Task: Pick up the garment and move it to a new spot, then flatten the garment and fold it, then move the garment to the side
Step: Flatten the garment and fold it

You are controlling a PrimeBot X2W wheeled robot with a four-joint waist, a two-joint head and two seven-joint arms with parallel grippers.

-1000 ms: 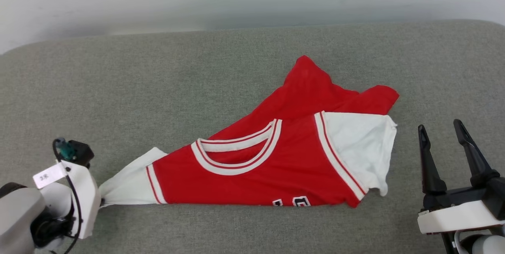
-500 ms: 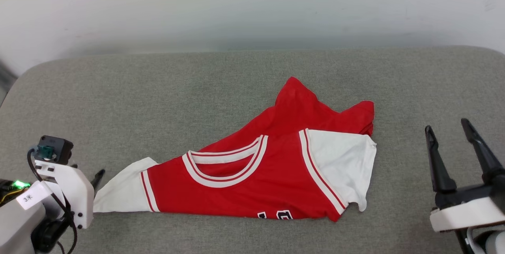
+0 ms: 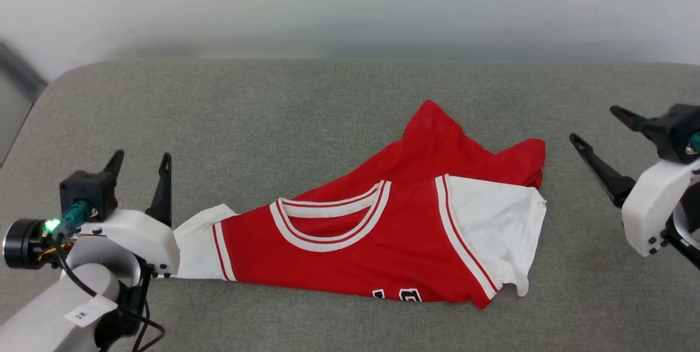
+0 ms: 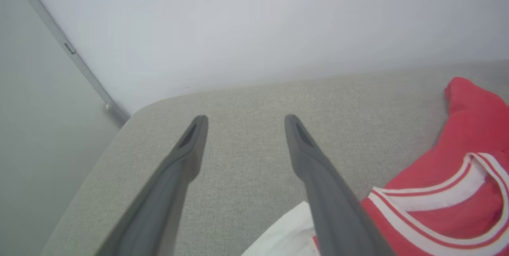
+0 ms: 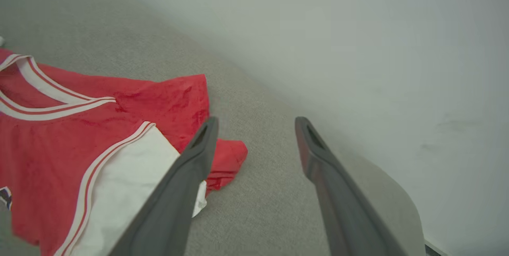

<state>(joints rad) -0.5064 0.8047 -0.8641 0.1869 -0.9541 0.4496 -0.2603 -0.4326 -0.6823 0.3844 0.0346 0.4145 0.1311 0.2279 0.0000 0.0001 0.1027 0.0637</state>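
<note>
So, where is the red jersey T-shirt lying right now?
In the head view, the red jersey T-shirt lies crumpled on the grey cushion, slightly right of centre, between the open left gripper and the open right gripper.

A grey fabric bench (image 3: pixel 273 122) carries the crumpled red garment (image 3: pixel 383 232).

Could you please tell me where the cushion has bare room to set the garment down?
Bare: the strip of cushion by the wall, and the left part beyond the left gripper. Crowded: centre-right, under the garment.
</note>
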